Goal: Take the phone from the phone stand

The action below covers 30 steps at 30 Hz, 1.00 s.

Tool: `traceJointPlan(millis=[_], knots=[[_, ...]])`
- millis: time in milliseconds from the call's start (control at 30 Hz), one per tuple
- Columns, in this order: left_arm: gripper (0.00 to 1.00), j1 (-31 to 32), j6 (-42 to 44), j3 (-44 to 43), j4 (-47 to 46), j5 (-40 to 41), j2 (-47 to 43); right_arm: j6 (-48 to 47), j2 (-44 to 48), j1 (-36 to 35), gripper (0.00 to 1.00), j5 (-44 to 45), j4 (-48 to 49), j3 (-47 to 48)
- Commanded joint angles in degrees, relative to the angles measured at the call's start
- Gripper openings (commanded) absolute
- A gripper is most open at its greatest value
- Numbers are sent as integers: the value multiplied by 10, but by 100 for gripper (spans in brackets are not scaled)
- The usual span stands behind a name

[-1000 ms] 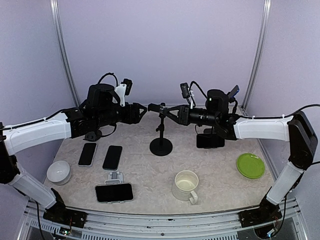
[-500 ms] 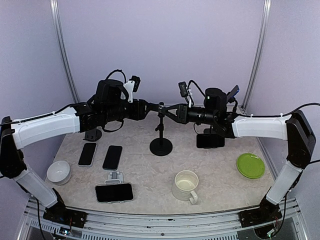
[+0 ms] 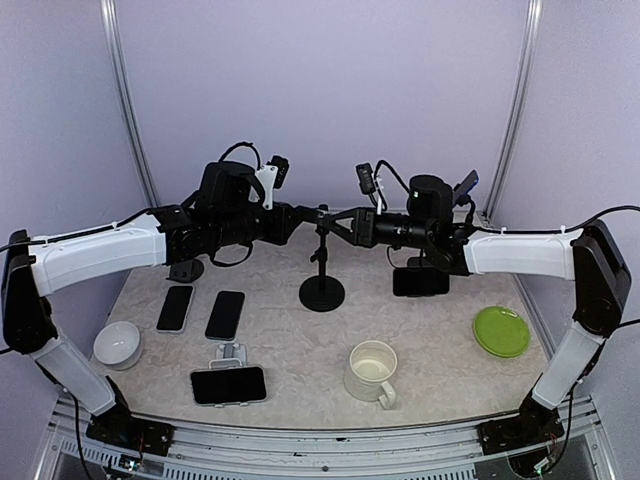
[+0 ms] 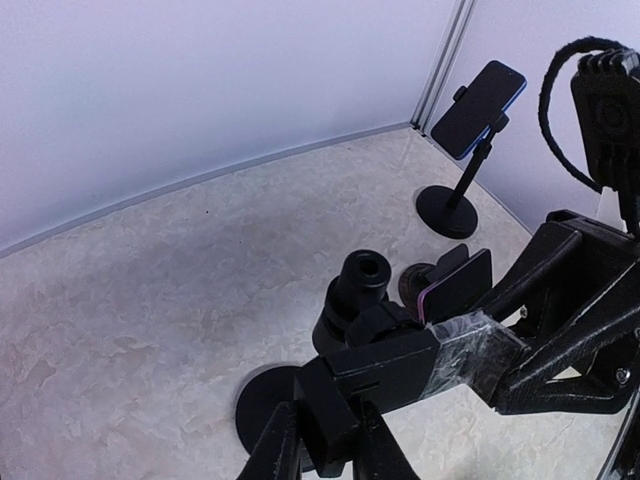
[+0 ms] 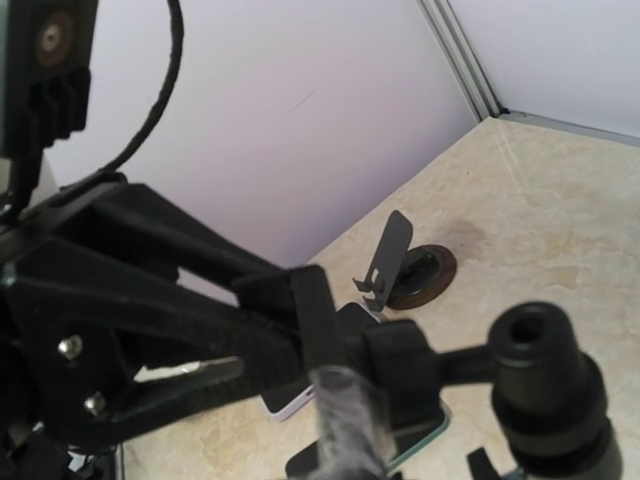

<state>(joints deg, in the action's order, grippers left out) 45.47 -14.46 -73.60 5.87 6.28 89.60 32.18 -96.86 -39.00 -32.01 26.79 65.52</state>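
Observation:
A black phone stand (image 3: 322, 293) with a round base stands mid-table. Both grippers meet at its clamp head (image 3: 322, 213). My left gripper (image 3: 301, 213) is shut on the clamp's left end; in the left wrist view its fingers (image 4: 283, 445) flank the black clamp block (image 4: 390, 370). On the right end my right gripper (image 3: 341, 217) is shut, its taped finger (image 4: 480, 345) pressed to the bar. I see no phone in this clamp. A dark phone (image 3: 420, 282) leans on a stand behind the right arm. A blue phone (image 4: 480, 105) sits on a tall stand at the back right.
Two phones (image 3: 175, 308) (image 3: 225, 315) lie flat at the left. Another phone (image 3: 228, 385) rests on a white holder near the front. A white bowl (image 3: 117, 343), a mug (image 3: 372, 370) and a green plate (image 3: 501, 331) stand along the front.
My left gripper has moved right to the clamp head and closed on its left end. The right gripper has kept its hold on the other end.

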Motion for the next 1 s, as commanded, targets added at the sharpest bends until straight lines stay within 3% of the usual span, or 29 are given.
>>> traceJointPlan(millis=[0,267,367,967], knots=[[16,-1,6,-16,0,8,1,17,-2,-6,35,-16,-15,6],[7,-16,2,-18,-17,-12,6,13,25,-6,78,-16,-2,-13],[3,-25,3,-20,-26,-21,8,8,36,-5,99,-14,-3,-21],[0,-123,15,-39,-86,-70,20,-3,50,-4,100,3,-11,-42]])
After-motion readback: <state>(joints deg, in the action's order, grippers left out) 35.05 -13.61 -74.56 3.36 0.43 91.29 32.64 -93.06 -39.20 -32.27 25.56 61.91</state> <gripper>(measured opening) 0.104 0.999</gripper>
